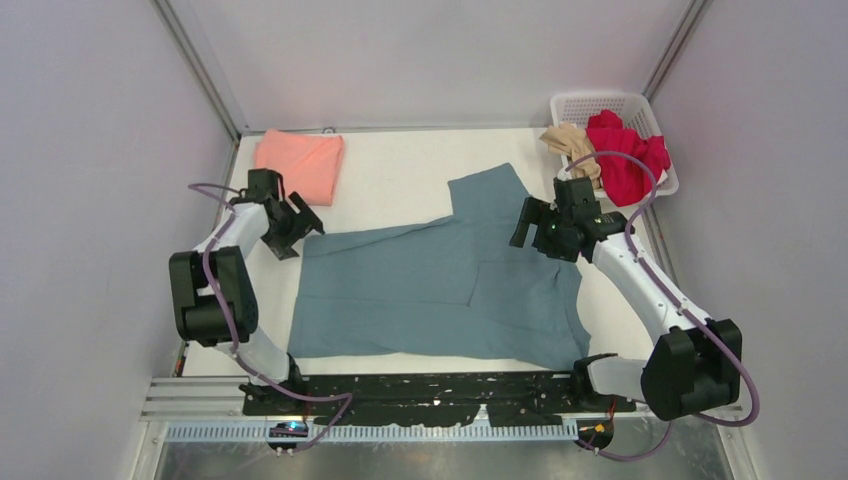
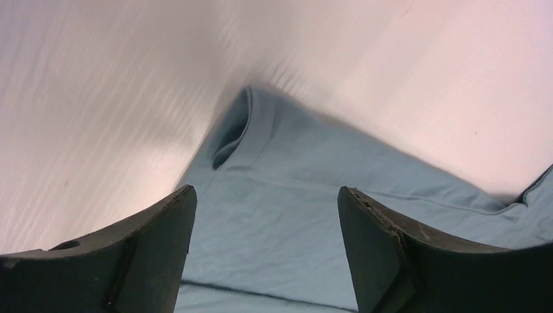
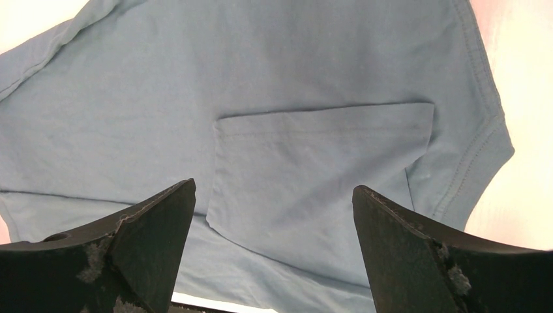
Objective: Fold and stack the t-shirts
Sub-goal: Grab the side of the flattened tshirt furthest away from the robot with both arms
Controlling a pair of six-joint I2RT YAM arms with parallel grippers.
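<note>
A large slate-blue t-shirt [image 1: 440, 290] lies spread on the white table, with a flap folded over its middle [image 3: 313, 163]. A folded salmon-pink t-shirt [image 1: 298, 165] rests at the back left. A red t-shirt [image 1: 628, 160] and a beige one [image 1: 570, 142] hang out of the basket. My left gripper [image 1: 303, 226] hovers open by the blue shirt's upper left corner, and a folded edge [image 2: 231, 134] shows just beyond its jaws [image 2: 264, 218]. My right gripper [image 1: 523, 222] is open above the shirt's upper right part [image 3: 274, 215]. Neither gripper holds anything.
A white lattice basket [image 1: 572, 104] stands at the back right corner. Grey enclosure walls close in the table on the left, back and right. The arm bases sit on a black rail [image 1: 420, 392] along the near edge.
</note>
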